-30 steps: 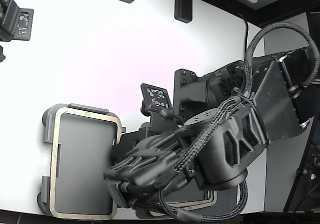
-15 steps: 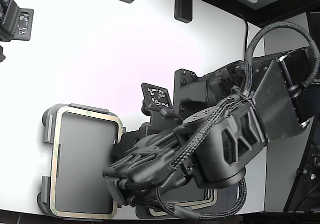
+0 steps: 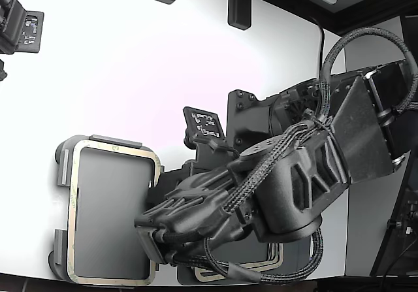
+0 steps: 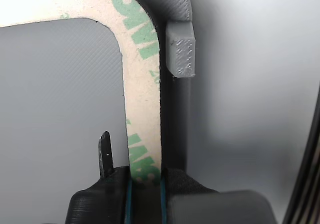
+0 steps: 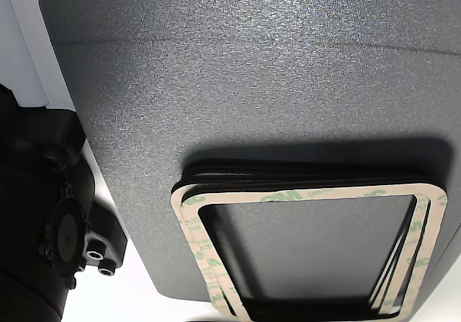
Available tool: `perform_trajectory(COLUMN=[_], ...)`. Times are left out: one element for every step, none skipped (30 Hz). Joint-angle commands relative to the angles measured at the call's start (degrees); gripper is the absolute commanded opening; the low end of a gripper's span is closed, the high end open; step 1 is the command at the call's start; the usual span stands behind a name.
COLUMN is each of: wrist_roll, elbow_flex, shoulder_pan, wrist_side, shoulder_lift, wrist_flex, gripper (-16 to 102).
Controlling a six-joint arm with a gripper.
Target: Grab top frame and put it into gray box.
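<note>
The top frame [image 3: 117,147], thin and beige with green patches, lies along the rim of the light gray box [image 3: 62,168] at the exterior view's lower left. My gripper [image 3: 149,236] sits at the frame's right long side. In the wrist view the frame [image 4: 142,108] runs straight into my gripper [image 4: 145,186], which is shut on it. One thin fingertip [image 4: 105,156] stands over the box floor [image 4: 60,108]. A raised tab of the box [image 4: 181,51] sits just outside the frame's corner.
Several more frames [image 5: 302,194] are stacked on a dark gray mat [image 5: 252,70]; the stack's corner [image 3: 277,260] shows under my arm. A tag plate [image 3: 206,125], a black device [image 3: 19,27] and black blocks [image 3: 239,8] stand on the white table.
My arm has shifted slightly, and the frame has slid a little toward the exterior view's bottom right over the box. The grip on the frame is unchanged.
</note>
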Motion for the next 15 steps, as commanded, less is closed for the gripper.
perform_trajectory(wrist_roll=[-0.1,-0.2,-0.4,-0.5,-0.6,-0.6,-0.7,-0.7,-0.8,-0.8,-0.8,-0.5,-0.4,-0.3,-0.2], elbow_flex=[-0.9,-1.0,-1.0,-1.0,-1.0,-1.1,-1.1,-1.0,-1.0,-1.0,-1.1,-1.1,-1.2,-1.3,-1.3], shoulder_pan=[-1.1,-1.1,-1.1,-1.3,-1.4,-1.4,-1.4,-1.4,-1.4,-1.4,-1.4,-1.4,-1.4,-1.4,-1.4], wrist_side=[0.0,0.0,0.0,-0.2,-0.3,-0.3,-0.3,-0.4,-0.4,-0.4,-0.4,-0.5,-0.7,-0.8,-0.8], shoulder_lift=[1.1,1.1,1.0,0.9,0.8,0.6,0.5,0.4,0.4,0.3,0.2,0.1,-0.1,-0.2,-0.2], wrist_flex=[0.6,0.6,0.6,0.6,0.6,0.6,0.6,0.6,0.6,0.6,0.6,0.6,0.6,0.6,0.6], gripper=[-13,-13,-13,-13,-13,-13,-13,-13,-13,-13,-13,-13,-13,-13,-13])
